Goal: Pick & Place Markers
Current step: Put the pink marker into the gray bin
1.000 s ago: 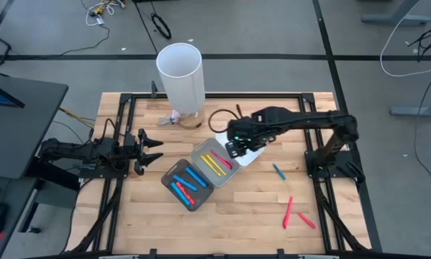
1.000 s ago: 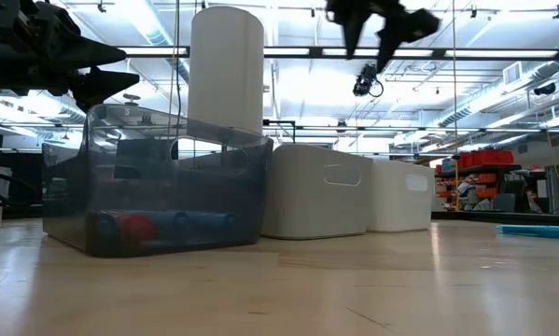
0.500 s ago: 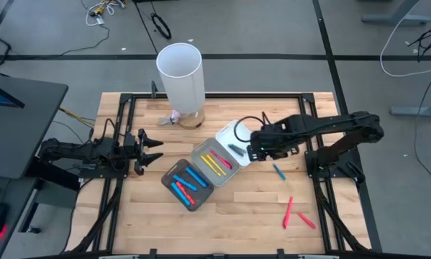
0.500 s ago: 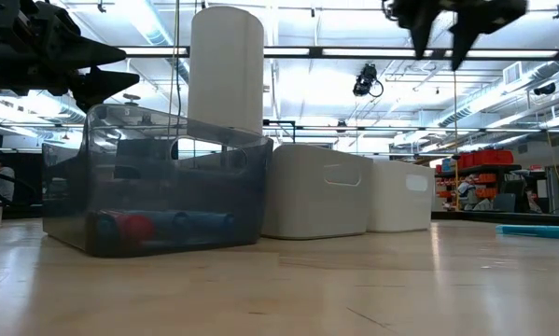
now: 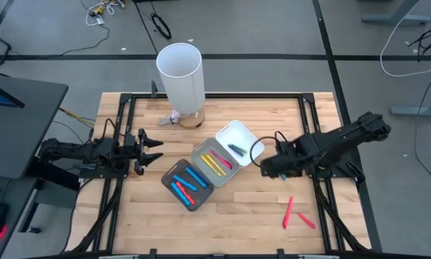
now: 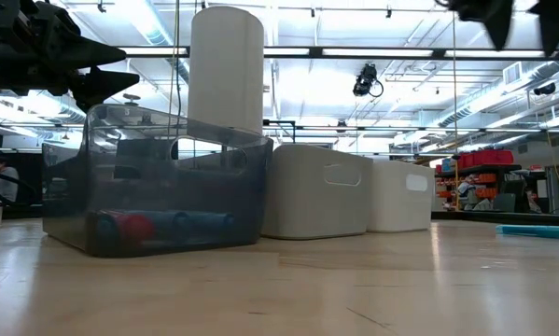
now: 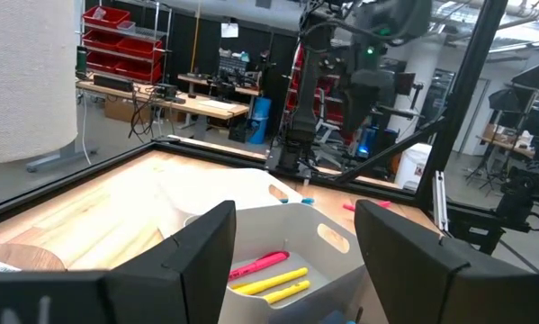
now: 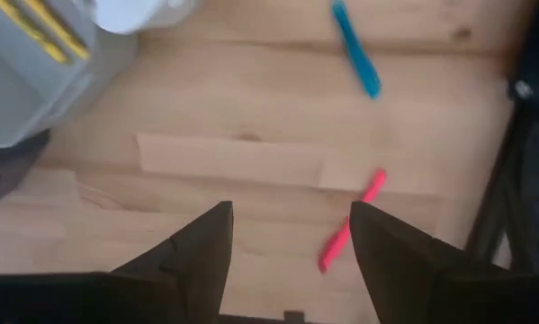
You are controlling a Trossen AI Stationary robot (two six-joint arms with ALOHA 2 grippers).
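Note:
My right gripper point(image 5: 268, 167) hangs open above the table's right half, high in the low view point(image 6: 519, 17). In its wrist view point(image 8: 287, 261) a red marker point(image 8: 350, 222) lies flat on the wood below the fingers, and a blue marker point(image 8: 356, 61) lies farther on. Two red markers point(image 5: 288, 211) point(image 5: 306, 220) rest near the right near corner. Yellow markers point(image 5: 214, 163) lie in the grey tray point(image 5: 201, 152), blue and red ones point(image 5: 186, 183) in the dark tray, and a dark green one point(image 5: 237, 150) in the white tray point(image 5: 235, 132). My left gripper point(image 5: 155, 147) waits open at the left edge.
A tall white cylinder point(image 5: 180, 75) stands at the far edge behind the trays. The three trays sit in a diagonal row mid-table. A black frame point(image 5: 323, 194) borders the table. Bare wood lies between the trays and the loose markers. The left wrist view looks into the grey tray point(image 7: 278, 270).
My right gripper has swung from above the white tray toward the table's right and near side, ending over the loose markers. With the arm gone, the white tray and the dark green marker inside it show. The left arm has kept still.

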